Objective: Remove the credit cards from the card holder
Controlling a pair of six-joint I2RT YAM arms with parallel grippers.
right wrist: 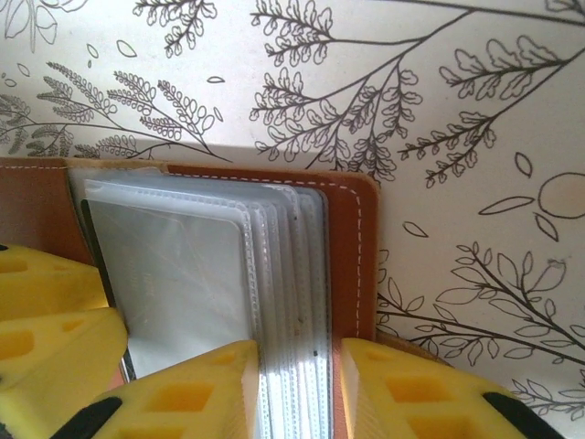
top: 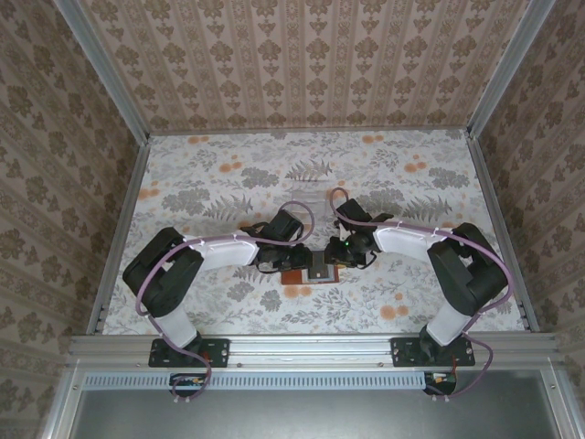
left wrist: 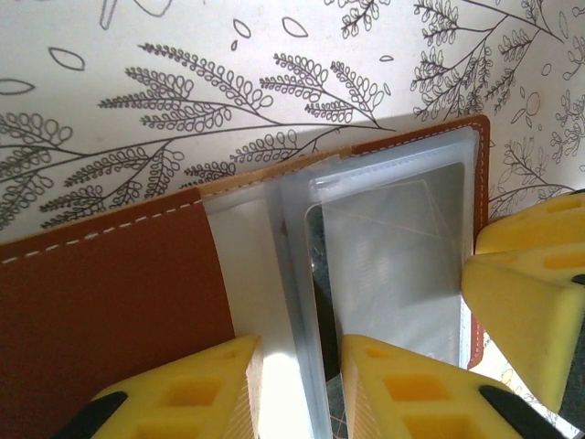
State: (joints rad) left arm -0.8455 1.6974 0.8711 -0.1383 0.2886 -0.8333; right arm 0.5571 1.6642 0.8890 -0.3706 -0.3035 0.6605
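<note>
**Card sleeved between the two grippers, lengthwise ahead**

The card holder point(top: 311, 272) lies open and flat under both grippers. The left gripper point(left wrist: 302, 384) straddles the clear sleeve fold. A grey credit card point(left wrist: 393, 265) sits just to that gripper's right, its long axis pointing straight ahead. The right gripper point(right wrist: 302, 389) straddles the sleeve stack; whether it grips, I cannot tell.

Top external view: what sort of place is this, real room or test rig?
Likely a staged robot test cell, not a room: patterned panel walls in a metal frame, a floral-print tabletop, left arm and right arm bolted to a rail.
</note>
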